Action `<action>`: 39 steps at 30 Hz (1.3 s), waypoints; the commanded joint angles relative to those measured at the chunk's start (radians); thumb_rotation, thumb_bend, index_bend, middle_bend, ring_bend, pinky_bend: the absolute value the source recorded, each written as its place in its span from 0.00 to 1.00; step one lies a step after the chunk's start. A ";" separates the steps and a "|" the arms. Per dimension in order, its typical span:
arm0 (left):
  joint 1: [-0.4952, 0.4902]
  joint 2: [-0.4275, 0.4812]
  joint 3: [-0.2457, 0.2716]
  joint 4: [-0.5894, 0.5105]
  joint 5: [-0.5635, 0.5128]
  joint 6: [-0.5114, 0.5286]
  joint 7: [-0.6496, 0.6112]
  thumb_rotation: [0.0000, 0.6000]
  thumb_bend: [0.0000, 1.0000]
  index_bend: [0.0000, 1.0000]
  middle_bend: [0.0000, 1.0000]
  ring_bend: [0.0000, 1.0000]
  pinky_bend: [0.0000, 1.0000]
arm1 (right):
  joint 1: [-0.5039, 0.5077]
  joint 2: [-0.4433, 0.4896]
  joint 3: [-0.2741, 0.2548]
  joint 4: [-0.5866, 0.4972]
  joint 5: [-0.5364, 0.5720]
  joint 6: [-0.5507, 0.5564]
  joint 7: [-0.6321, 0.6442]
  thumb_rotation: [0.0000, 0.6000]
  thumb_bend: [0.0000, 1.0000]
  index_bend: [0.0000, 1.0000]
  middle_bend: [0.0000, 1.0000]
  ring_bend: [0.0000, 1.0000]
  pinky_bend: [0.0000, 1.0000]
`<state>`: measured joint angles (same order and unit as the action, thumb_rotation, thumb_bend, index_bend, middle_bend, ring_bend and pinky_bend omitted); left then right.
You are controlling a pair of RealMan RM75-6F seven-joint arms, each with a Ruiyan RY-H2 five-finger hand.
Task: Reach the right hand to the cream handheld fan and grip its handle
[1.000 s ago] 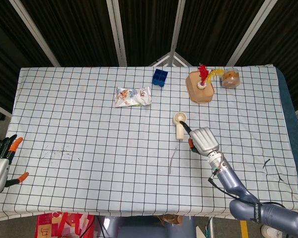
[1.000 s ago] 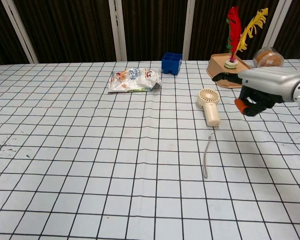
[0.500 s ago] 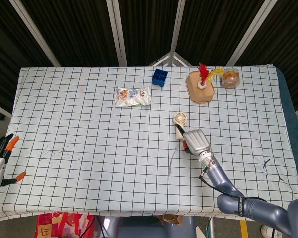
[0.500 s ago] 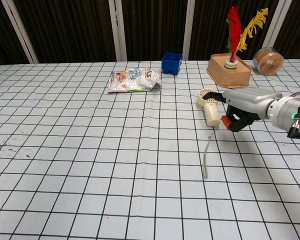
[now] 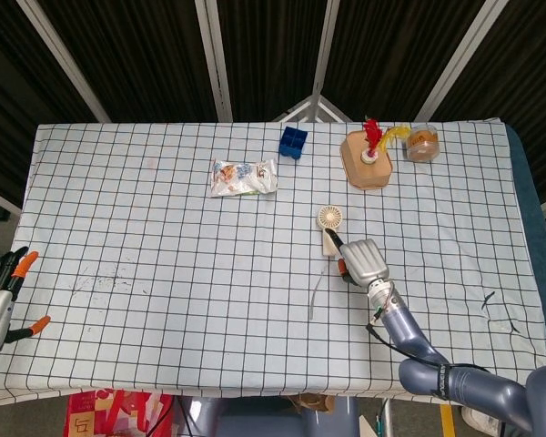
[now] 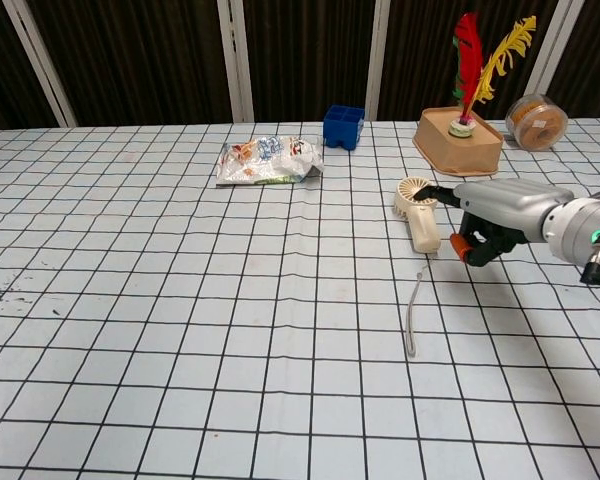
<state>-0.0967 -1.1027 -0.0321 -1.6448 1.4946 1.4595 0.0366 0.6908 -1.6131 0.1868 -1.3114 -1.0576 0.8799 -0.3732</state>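
The cream fan (image 6: 418,211) lies flat on the counter (image 6: 180,300), head away, handle toward us. The right hand (image 6: 490,215) sits just beside the handle, fingers curled but apparently holding nothing. Light, rigid plastic, probably slick: wrap the handle, not the grille.

Your head view looks steeply down over the whole bench (image 5: 118,228); your chest view faces its far edge, low and closer, sharing the middle.

one fan (image 6: 418,210), two robot hands (image 6: 495,212)
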 commanded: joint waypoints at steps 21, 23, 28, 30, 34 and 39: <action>-0.004 -0.001 0.000 -0.002 -0.008 -0.008 0.003 1.00 0.03 0.00 0.00 0.00 0.00 | 0.011 -0.021 -0.007 0.028 0.038 -0.001 0.005 1.00 0.69 0.07 0.84 0.88 0.84; -0.004 0.000 0.001 -0.003 -0.008 -0.009 0.002 1.00 0.03 0.00 0.00 0.00 0.00 | 0.011 -0.021 -0.008 0.028 0.045 -0.003 0.002 1.00 0.69 0.07 0.84 0.88 0.84; -0.002 0.002 0.003 -0.006 -0.004 -0.006 -0.001 1.00 0.03 0.00 0.00 0.00 0.00 | 0.011 -0.020 -0.015 0.032 0.057 -0.005 -0.006 1.00 0.69 0.07 0.84 0.88 0.84; -0.002 0.003 0.003 -0.007 -0.005 -0.007 -0.004 1.00 0.03 0.00 0.00 0.00 0.00 | 0.010 -0.020 -0.016 0.033 0.060 -0.006 -0.005 1.00 0.69 0.07 0.84 0.88 0.84; -0.003 0.003 0.004 -0.006 -0.004 -0.008 -0.003 1.00 0.03 0.00 0.00 0.00 0.00 | 0.009 -0.022 -0.018 0.030 0.060 -0.005 0.000 1.00 0.69 0.07 0.84 0.88 0.84; -0.004 0.002 0.004 -0.007 -0.003 -0.008 -0.003 1.00 0.03 0.00 0.00 0.00 0.00 | 0.012 -0.034 -0.023 0.042 0.068 -0.010 -0.007 1.00 0.69 0.07 0.84 0.88 0.84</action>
<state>-0.1004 -1.1009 -0.0283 -1.6514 1.4916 1.4517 0.0340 0.7025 -1.6453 0.1649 -1.2711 -0.9913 0.8712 -0.3785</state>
